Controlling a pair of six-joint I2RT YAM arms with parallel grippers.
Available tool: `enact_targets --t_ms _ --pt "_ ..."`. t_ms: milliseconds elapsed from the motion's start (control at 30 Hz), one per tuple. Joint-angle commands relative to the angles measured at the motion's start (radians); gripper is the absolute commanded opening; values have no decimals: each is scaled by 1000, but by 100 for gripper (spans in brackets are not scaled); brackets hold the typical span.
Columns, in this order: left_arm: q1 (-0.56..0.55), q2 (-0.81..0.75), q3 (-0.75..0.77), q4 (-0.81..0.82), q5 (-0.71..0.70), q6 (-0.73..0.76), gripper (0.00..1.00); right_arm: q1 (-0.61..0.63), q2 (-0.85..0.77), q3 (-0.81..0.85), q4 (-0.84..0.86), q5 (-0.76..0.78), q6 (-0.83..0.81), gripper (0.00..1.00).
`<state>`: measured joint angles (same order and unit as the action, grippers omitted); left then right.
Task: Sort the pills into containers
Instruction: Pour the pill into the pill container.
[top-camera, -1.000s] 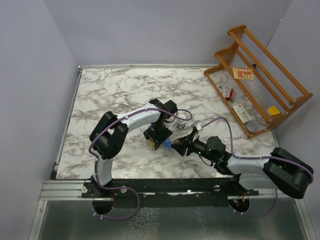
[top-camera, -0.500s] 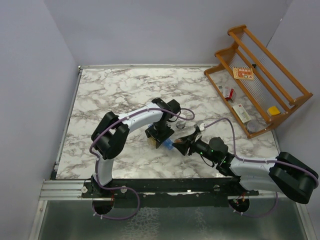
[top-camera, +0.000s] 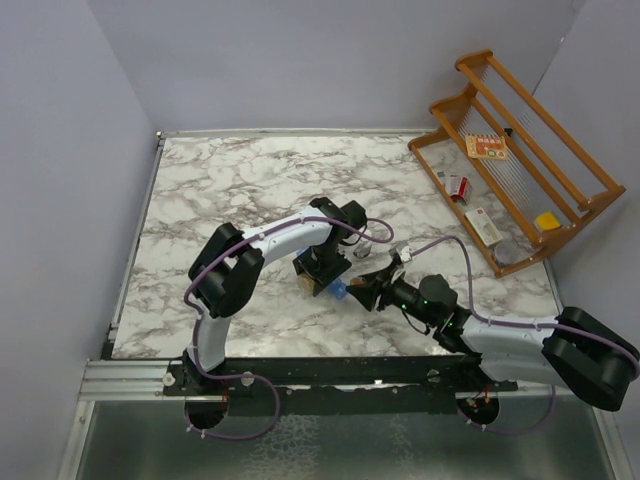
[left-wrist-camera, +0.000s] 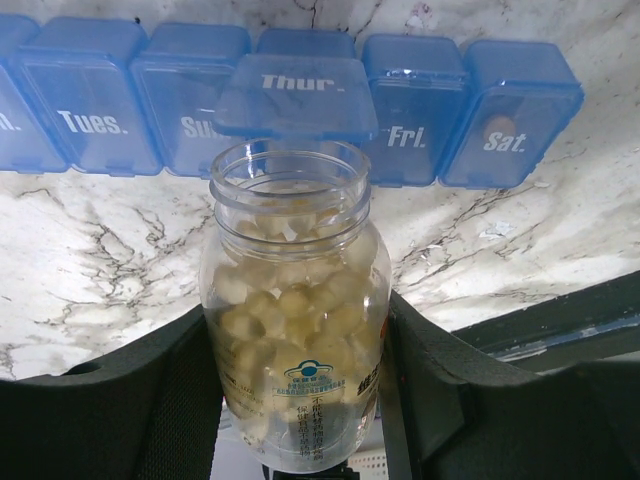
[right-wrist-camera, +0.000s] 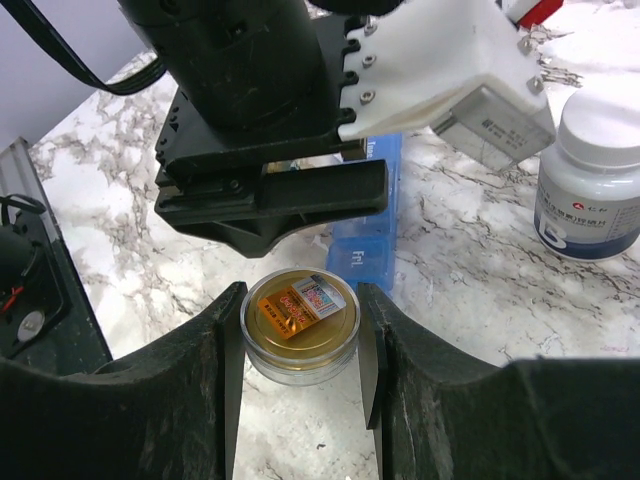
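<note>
Drift rightward: left pincer (left-wrist-camera: 298, 330) tight on pill bottle (left-wrist-camera: 295, 270), right pincer (right-wrist-camera: 300, 295) on jar (right-wrist-camera: 300, 325) lid

The right gripper's (right-wrist-camera: 302, 302) fingers (right-wrist-camera: 228, 345) are pressing against both sides of a round gold cap (right-wrist-camera: 298, 322) with an orange label, up above the marble tabletop (right-wrist-camera: 470, 290). Just behind it the blue containers (right-wrist-camera: 372, 258) are lying, partly hidden under the black left gripper (right-wrist-camera: 275, 205) hovering over them. A white bottle (right-wrist-camera: 592, 190) is standing upright, well apart on the right.
</note>
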<state>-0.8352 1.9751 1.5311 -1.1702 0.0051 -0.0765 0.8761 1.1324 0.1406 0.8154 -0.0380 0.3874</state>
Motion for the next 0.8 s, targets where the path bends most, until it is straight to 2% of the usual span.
enact_targets --t_ms 0,767 --pt "-7 15 22 -26 -45 -4 0 5 -30 -13 -16 34 -16 1" --pt "-8 -6 -33 4 -10 -6 0 5 -27 -16 -19 34 -16 1"
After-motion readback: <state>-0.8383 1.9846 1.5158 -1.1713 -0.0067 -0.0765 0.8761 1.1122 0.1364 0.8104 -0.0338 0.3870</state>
